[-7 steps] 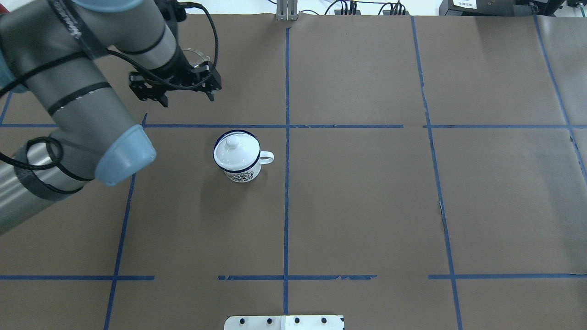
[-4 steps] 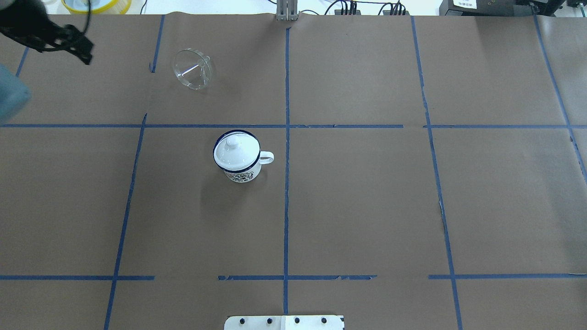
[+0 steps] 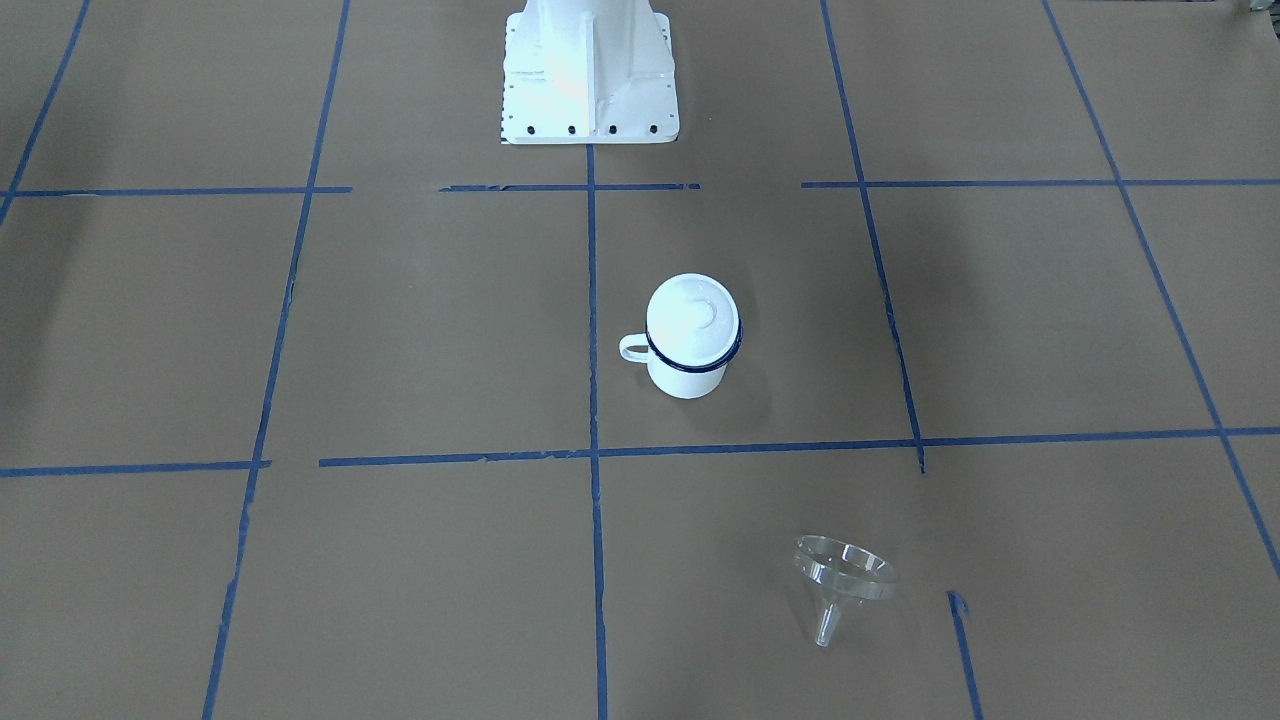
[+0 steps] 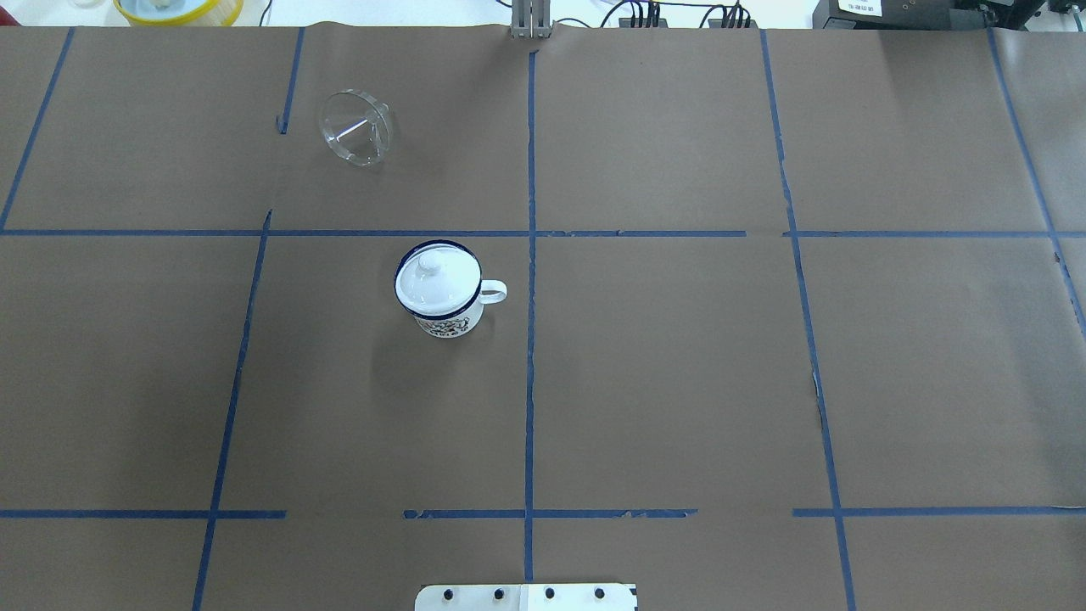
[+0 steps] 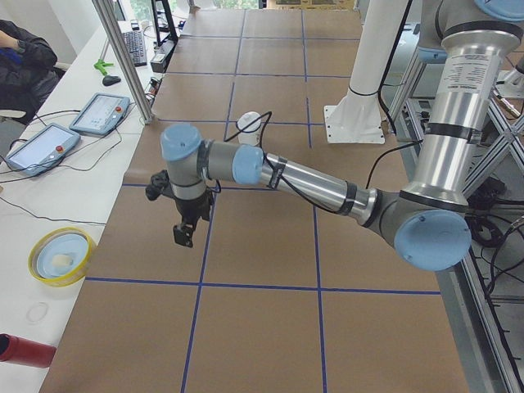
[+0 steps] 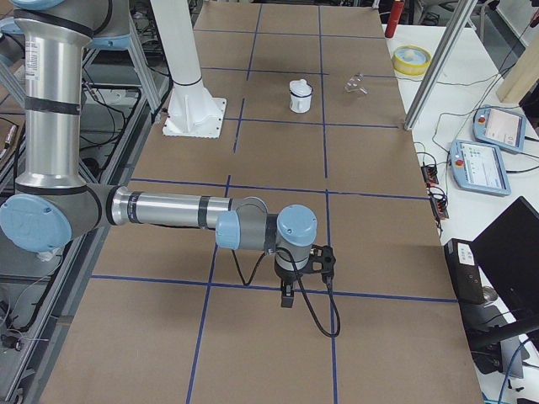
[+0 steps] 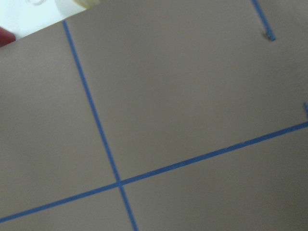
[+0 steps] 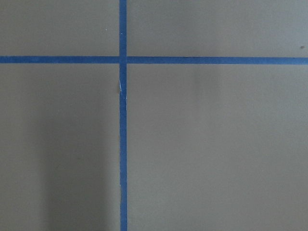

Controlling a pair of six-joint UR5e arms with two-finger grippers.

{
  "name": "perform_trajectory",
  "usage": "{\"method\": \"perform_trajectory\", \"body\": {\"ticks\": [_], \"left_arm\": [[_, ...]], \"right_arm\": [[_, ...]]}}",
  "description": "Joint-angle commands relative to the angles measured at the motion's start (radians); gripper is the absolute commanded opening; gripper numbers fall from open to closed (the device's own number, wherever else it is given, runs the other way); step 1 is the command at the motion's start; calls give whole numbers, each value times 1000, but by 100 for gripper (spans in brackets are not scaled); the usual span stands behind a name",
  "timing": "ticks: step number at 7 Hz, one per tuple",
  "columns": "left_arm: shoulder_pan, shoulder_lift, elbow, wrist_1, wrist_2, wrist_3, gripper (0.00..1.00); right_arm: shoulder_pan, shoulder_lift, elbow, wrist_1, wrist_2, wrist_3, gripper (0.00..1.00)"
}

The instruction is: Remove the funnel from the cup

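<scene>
The clear funnel (image 4: 356,127) lies tilted on the brown table paper at the far left, apart from the cup; it also shows in the front view (image 3: 843,575). The white cup (image 4: 441,297) with a dark blue rim stands upright near the middle, a white knobbed lid (image 4: 433,276) on it. It also shows in the front view (image 3: 688,350). My left gripper (image 5: 184,233) shows only in the left side view, hanging over the table's left end, far from both. My right gripper (image 6: 288,296) shows only in the right side view. Both are open.
A yellow bowl (image 5: 59,255) and a red can (image 5: 24,350) sit on the white bench beyond the table's left end. The robot's white base (image 3: 588,70) stands at the near edge. Blue tape lines cross the paper. Tablets (image 5: 98,113) lie on the bench.
My left arm has pulled away from beside the funnel to the left and out of the overhead view. The funnel and the cup have stayed where they were.
</scene>
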Motion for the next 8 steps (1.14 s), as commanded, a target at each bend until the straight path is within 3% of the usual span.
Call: {"method": "perform_trajectory", "body": {"ticks": [1, 8], "left_arm": [[-124, 107, 58, -28, -9, 40, 100], [-126, 104, 21, -33, -10, 36, 100]], "right_arm": [[0, 0, 0, 0, 0, 0, 100], [0, 0, 0, 0, 0, 0, 100]]}}
